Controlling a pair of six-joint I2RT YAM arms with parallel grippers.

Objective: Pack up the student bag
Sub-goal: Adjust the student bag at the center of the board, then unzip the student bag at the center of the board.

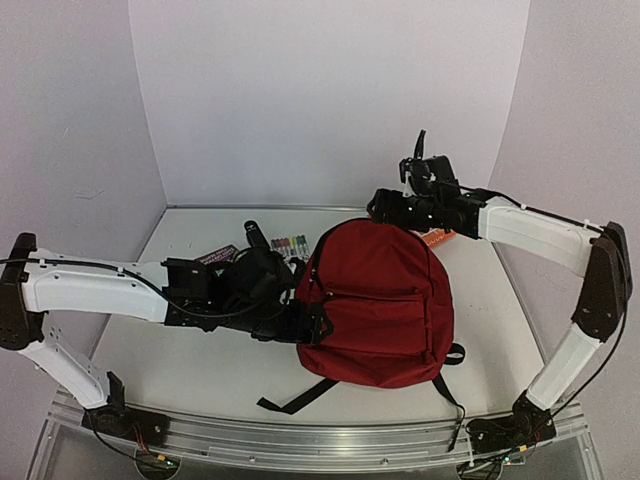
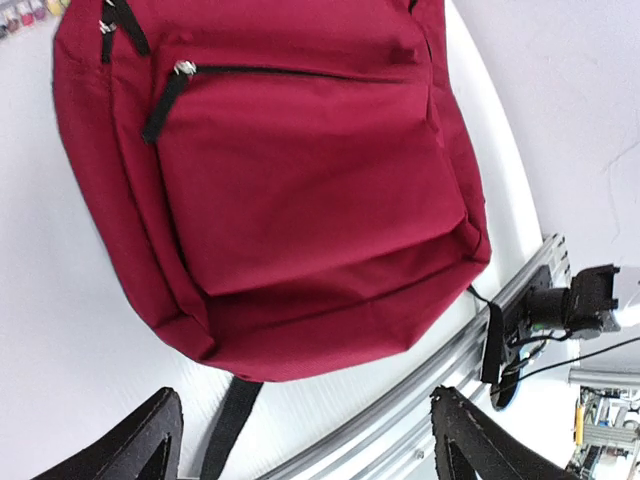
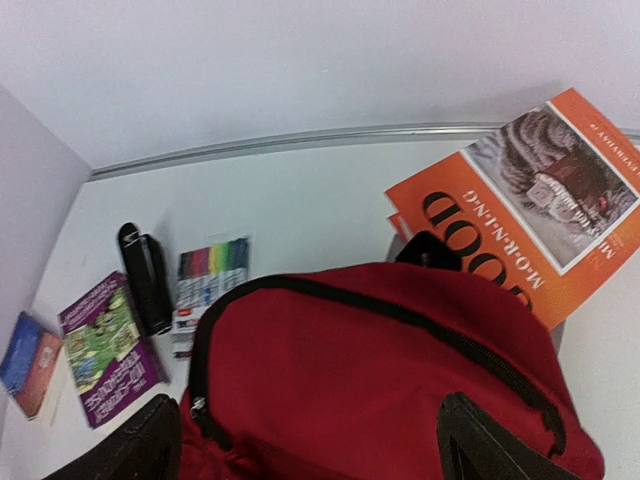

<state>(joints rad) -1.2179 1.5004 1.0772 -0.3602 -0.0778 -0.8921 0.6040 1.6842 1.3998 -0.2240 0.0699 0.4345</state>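
Lying flat in the middle of the surface, the student bag has its front pocket facing up and its top toward the back wall. Both zips I can see look drawn closed, so my read is that opening comes before any packing.

The left fingers are spread wide with nothing between them, hovering at the bag's left side. The right fingers are also spread and empty, above the bag's top at the upper right of the overhead view.

Risks, as I judge them:
- a pull on a zip tab with the soft bag not pinned would likely drag the whole bag instead of opening it
- a sliding bag could shove the marker pack or the stapler just beside it
- the orange book sits partly hidden behind the bag's top; I cannot tell whether they touch, but a tug may shift it

Count: one bag, one marker pack, one black stapler, one purple booklet, one small blue-and-orange item, and one orange book with a second orange edge peeking beneath, so possibly two
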